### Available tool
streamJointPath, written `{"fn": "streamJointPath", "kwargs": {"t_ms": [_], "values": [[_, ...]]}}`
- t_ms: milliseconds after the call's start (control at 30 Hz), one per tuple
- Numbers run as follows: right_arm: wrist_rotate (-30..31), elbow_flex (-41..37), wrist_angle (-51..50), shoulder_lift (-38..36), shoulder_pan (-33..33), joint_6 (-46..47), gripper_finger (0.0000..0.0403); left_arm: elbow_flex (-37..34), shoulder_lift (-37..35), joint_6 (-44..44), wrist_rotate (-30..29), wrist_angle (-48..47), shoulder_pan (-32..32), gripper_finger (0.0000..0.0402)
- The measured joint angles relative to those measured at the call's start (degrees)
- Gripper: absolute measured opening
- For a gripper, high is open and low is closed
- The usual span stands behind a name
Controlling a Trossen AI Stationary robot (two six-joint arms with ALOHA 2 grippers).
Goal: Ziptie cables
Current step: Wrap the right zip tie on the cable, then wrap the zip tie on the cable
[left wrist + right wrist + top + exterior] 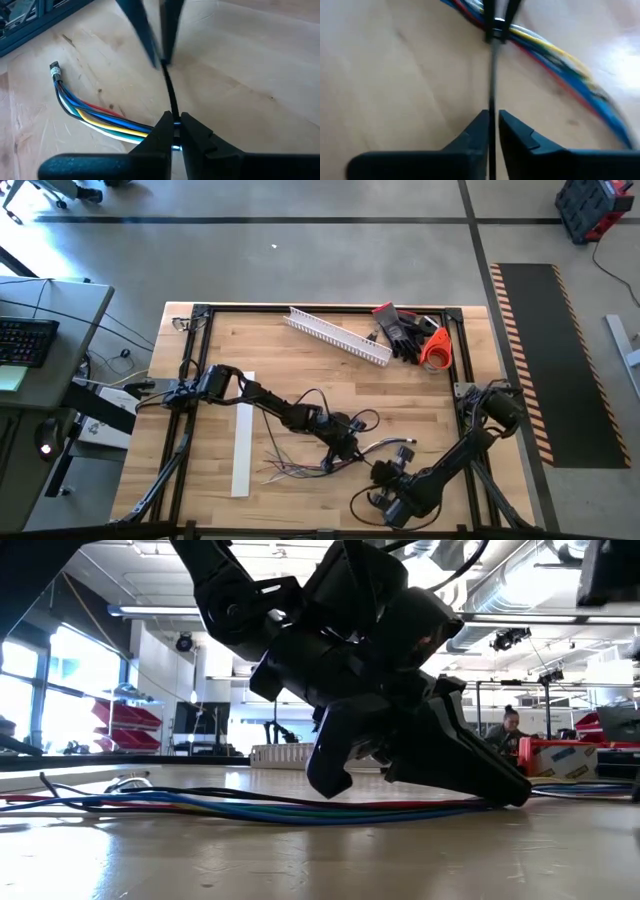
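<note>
**Wrist views: tie looped, tightening in progress**

Mid-table, the cables (107, 120) lie bundled with a dark zip tie (492, 75) around them. The left gripper (175, 125) is clenched at the tie's head; the right gripper (492, 120) is opening around its tail nearby. Judging by this, cinching remains, perhaps trimming.

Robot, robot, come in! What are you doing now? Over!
Left tool shut on zip tie. Right tool opening around zip tie's tail. Nothing in the way.
</note>
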Motion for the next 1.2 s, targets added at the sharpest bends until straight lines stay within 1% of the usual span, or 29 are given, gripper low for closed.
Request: {"fn": "streamJointPath", "kwargs": {"t_ms": [100,167,267,400,500,600,667,733,833,933,1000,1133,1200], "values": [[0.46,4.46,-8.5,0.01,-0.4,0.89,0.0072,0.0,0.0,-1.01,-0.03,0.35,0.04,0.0005],[0.93,7.19,-13.78,0.01,-0.4,2.63,0.0101,-0.04,0.06,-1.41,-0.03,0.82,0.04,0.0018],[1.38,10.03,-18.1,-0.01,-0.41,5.05,0.0141,-0.12,-0.63,-1.41,-0.64,0.47,0.04,0.0053],[1.95,10.95,-18.6,-0.05,-0.29,6.45,0.0178,-0.22,-3.49,-1.37,-3.7,-0.61,0.0,0.0106],[1.81,10.59,-18.2,-0.05,0.17,8.04,0.0194,-0.16,-7.13,-0.98,-6.32,-4.61,-0.03,0.0132],[2.6,10.49,-18.56,-0.05,1.09,10.15,0.0199,-0.15,-11.23,-0.07,-8.95,-12.65,-0.4,0.0146],[5.08,10.49,-18.37,-0.05,1.78,11.95,0.0199,-0.17,-14.21,-0.09,-11.65,-18.03,-0.92,0.0147],[9.63,10.49,-17.81,-0.05,2.44,13.83,0.0199,-1.5,-17.5,-0.24,-14.29,-21.46,-1.62,0.0139],[18.62,10.39,-13.72,0.15,3.39,14.29,0.0199,-8.36,-24.02,-1.34,-17.07,-21.85,-3.0,0.0115],[27.04,8.53,-4.95,0.38,4.15,11.06,0.0199,-17.39,-31.99,-5.89,-17.66,-21.11,-4.04,0.0088],[31.09,6.53,2.77,0.41,4.33,6.99,0.0199,-23.48,-37.79,-9.04,-18.38,-20.52,-4.75,0.0072],[33.17,2.49,17.04,0.41,3.19,-3.0,0.0199,-33.99,-47.42,-13.76,-19.25,-23.5,-6.99,0.0053],[33.31,0.71,22.44,0.41,2.23,-6.43,0.0199,-37.51,-51.87,-15.18,-19.49,-26.12,-8.55,0.0049]]}}
